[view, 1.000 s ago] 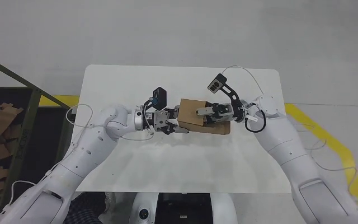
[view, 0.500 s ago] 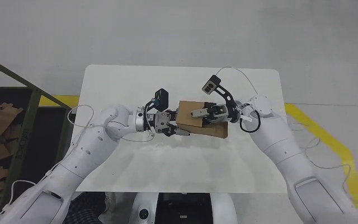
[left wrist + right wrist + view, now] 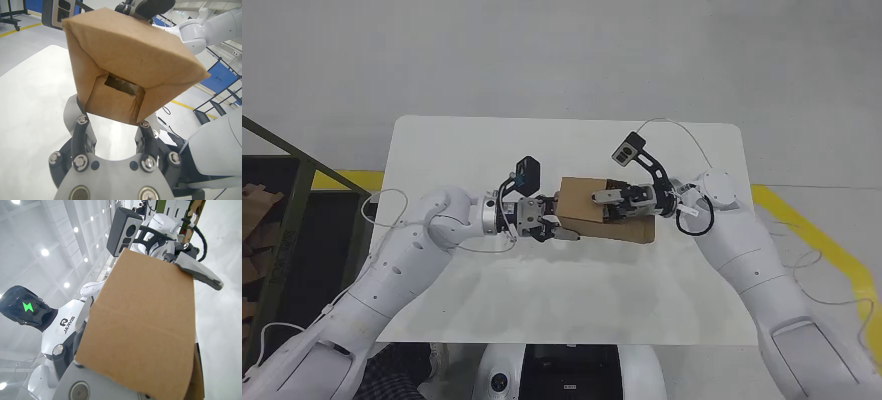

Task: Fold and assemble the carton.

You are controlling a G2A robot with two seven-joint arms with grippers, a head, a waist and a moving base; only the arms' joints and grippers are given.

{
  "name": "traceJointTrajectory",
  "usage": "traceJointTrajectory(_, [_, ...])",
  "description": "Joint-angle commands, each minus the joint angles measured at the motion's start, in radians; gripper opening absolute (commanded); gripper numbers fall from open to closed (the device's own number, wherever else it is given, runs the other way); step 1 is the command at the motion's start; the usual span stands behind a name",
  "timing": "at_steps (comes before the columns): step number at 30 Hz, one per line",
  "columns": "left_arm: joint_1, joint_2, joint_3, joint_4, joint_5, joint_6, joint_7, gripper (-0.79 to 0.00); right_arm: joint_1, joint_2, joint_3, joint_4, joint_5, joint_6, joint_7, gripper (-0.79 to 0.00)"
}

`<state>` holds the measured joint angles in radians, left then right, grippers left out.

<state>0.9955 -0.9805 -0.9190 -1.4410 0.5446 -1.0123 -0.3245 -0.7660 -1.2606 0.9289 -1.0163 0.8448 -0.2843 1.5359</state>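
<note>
The carton (image 3: 580,207) hung just over the middle of the table (image 3: 462,160), clamped at its left end by the left gripper. Half a second earlier the right arm had swung in toward the table's left side and skewed the carton. By this moment it had drawn back, and the carton sat square again — much as it had a full second before.

The left gripper (image 3: 112,122) had barely shifted through all this. It waited left of the table's centre, fingers (image 3: 145,136) apart, one to each side of the carton's left end and closed on it.

That end's flaps (image 3: 113,106) were folded in, yet a square hole (image 3: 119,87) showed between them. The nudge-and-return read as an attempt to press the flaps home against the holding gripper — and, judging by the hole, the end was not locked yet. More tucking looked needed before the task could count as done.
</note>
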Motion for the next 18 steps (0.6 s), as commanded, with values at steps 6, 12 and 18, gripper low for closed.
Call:
traceJointTrajectory(6, [0.0,0.0,0.001,0.003,-0.017,0.0,-0.022,-0.539,-0.032,0.02,0.053,-0.051,0.008,0.0,0.0,0.0])
traceJointTrajectory(12, [-0.005,-0.001,0.013,0.001,-0.04,0.0,-0.054,-0.557,-0.044,0.022,0.057,-0.086,0.016,0.0,0.0,0.0])
traceJointTrajectory(18, [-0.011,-0.002,0.02,0.003,-0.054,0.0,-0.08,-0.566,-0.032,0.014,0.036,-0.088,0.013,0.0,0.0,0.0])
